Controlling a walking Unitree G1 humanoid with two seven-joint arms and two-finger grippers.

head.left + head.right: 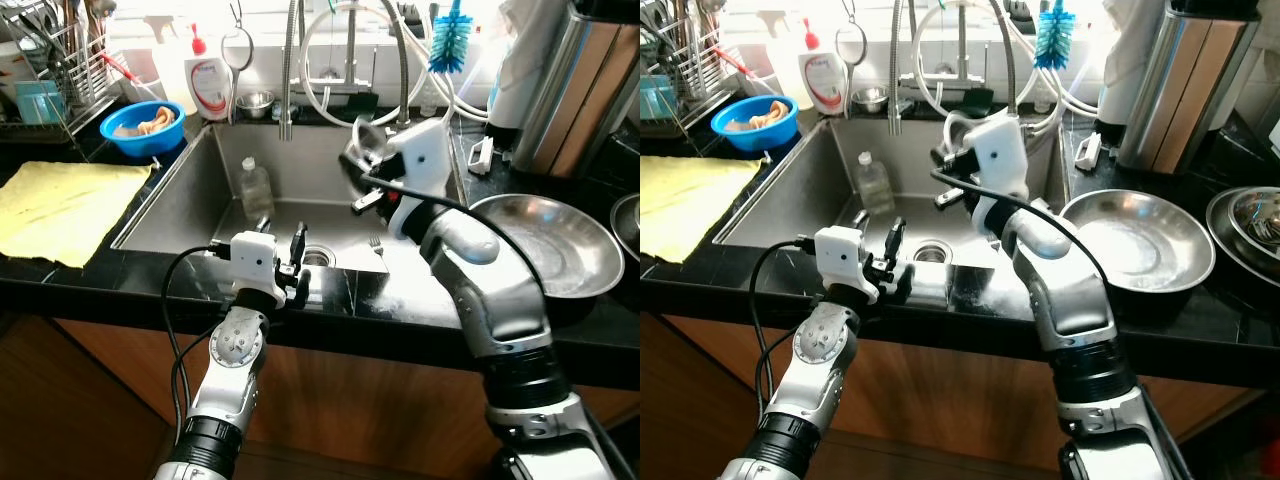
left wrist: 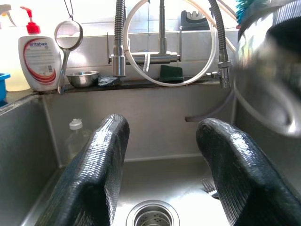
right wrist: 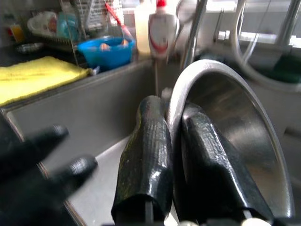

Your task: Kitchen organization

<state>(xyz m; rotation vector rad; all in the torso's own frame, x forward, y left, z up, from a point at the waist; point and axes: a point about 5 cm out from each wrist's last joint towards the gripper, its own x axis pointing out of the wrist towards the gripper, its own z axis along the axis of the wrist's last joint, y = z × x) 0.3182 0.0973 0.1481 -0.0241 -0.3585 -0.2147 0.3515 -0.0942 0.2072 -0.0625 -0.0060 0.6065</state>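
My right gripper point(image 3: 173, 112) is shut on the rim of a small steel bowl point(image 3: 235, 141), one finger inside and one outside. It holds the bowl point(image 1: 368, 138) tilted on edge above the right half of the sink point(image 1: 190, 190). My left gripper point(image 1: 282, 236) hovers at the sink's front edge, open with nothing between its fingers point(image 2: 101, 155). It points over the drain point(image 2: 153, 217). In the basin lie a fork point(image 1: 377, 244) and a clear plastic bottle point(image 1: 256, 187).
A large steel bowl point(image 1: 570, 250) sits on the right counter. On the left counter are a yellow cloth point(image 1: 60, 205), a blue bowl point(image 1: 145, 128) and a dish rack point(image 1: 55, 60). A soap bottle point(image 1: 208, 85), a small steel bowl point(image 1: 255, 102) and faucet hoses point(image 1: 345, 50) line the back ledge.
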